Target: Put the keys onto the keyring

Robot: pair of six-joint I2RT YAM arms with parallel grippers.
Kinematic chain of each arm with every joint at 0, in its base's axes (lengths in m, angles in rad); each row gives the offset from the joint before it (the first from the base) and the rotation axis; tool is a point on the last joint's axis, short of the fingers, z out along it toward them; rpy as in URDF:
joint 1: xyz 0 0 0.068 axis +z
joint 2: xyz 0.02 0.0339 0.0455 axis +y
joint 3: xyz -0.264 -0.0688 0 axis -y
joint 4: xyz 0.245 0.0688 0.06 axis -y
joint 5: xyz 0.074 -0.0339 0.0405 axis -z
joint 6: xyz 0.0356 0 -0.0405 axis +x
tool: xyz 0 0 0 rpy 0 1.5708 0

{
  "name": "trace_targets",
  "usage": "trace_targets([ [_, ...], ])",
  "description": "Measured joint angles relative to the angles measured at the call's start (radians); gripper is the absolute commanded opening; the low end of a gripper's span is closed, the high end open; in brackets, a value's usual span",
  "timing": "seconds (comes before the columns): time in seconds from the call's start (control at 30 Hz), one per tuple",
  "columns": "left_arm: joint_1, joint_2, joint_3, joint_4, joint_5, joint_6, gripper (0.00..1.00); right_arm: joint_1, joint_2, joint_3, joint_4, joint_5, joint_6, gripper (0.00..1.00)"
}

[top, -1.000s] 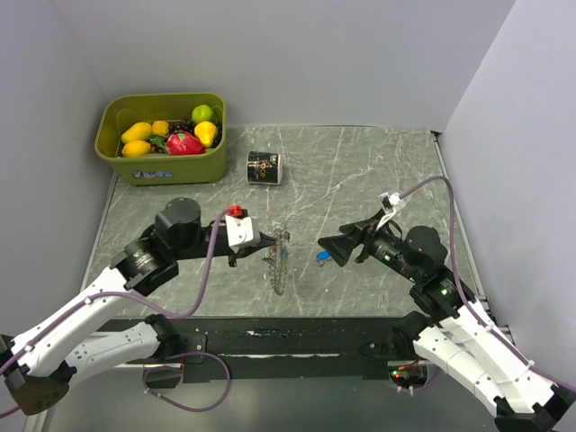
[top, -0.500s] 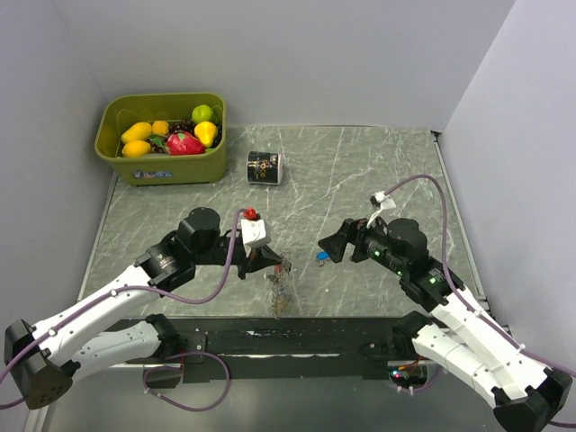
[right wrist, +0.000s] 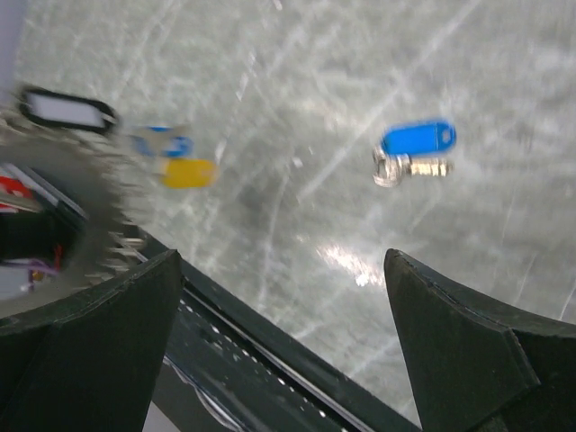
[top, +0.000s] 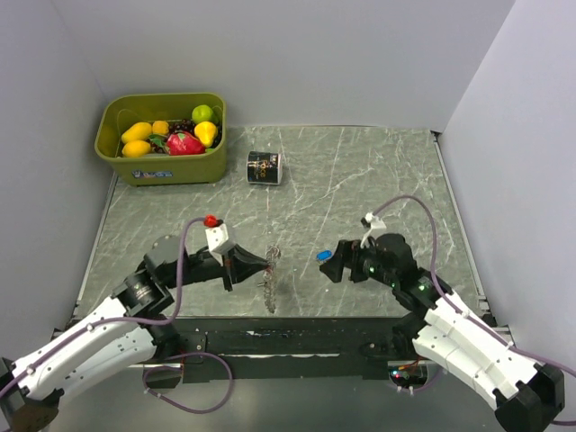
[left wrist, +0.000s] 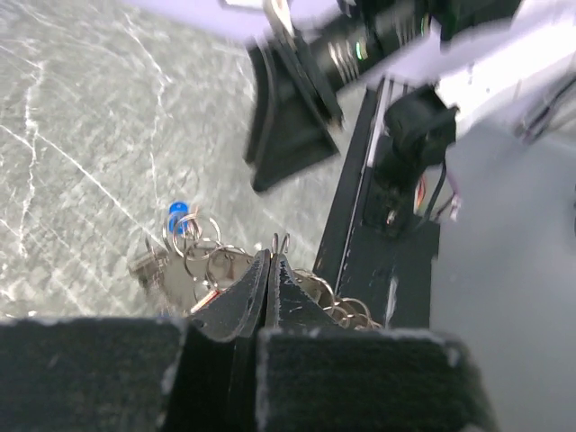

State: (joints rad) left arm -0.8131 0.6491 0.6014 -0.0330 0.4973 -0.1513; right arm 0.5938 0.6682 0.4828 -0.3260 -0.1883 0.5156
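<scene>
My left gripper (top: pixel 258 266) is shut on the keyring (top: pixel 269 280), a thin wire ring fringed with small silver keys, and holds it on edge near the table's front. In the left wrist view my shut fingertips (left wrist: pixel 268 259) pinch the ring wire (left wrist: pixel 279 243), and keys and small rings (left wrist: pixel 184 263) hang to their left. A loose key with a blue head (top: pixel 323 256) lies on the table right of the ring. My right gripper (top: pixel 332 266) is open and empty just beside it. In the right wrist view the blue key (right wrist: pixel 416 142) lies beyond my open jaws (right wrist: pixel 281 261), and the keyring (right wrist: pixel 81 202) is blurred at left.
A green bin (top: pixel 171 167) of toy fruit stands at the back left. A small black labelled can (top: pixel 264 167) lies to its right. A black rail (top: pixel 297 335) runs along the table's near edge. Grey walls close in on both sides.
My left arm has pulled back toward the near edge, carrying the keyring with it. My right gripper has dropped nearer and lower beside the blue key, which has stayed put.
</scene>
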Motion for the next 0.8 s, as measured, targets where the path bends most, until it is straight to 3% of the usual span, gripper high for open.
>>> trace_targets([
  [0.23, 0.0, -0.093, -0.076, 0.016, -0.093, -0.135, 0.01, 0.006, -0.121, -0.109, -0.039, 0.025, 0.061, 0.95],
  [0.6, 0.0, -0.205, -0.058, -0.276, -0.198, -0.051, 0.01, 0.011, -0.062, -0.093, -0.062, 0.088, 0.06, 0.94],
  [0.8, 0.0, -0.265, -0.004, -0.324, -0.239, -0.008, 0.01, 0.013, -0.042, -0.078, -0.061, 0.093, 0.04, 0.96],
])
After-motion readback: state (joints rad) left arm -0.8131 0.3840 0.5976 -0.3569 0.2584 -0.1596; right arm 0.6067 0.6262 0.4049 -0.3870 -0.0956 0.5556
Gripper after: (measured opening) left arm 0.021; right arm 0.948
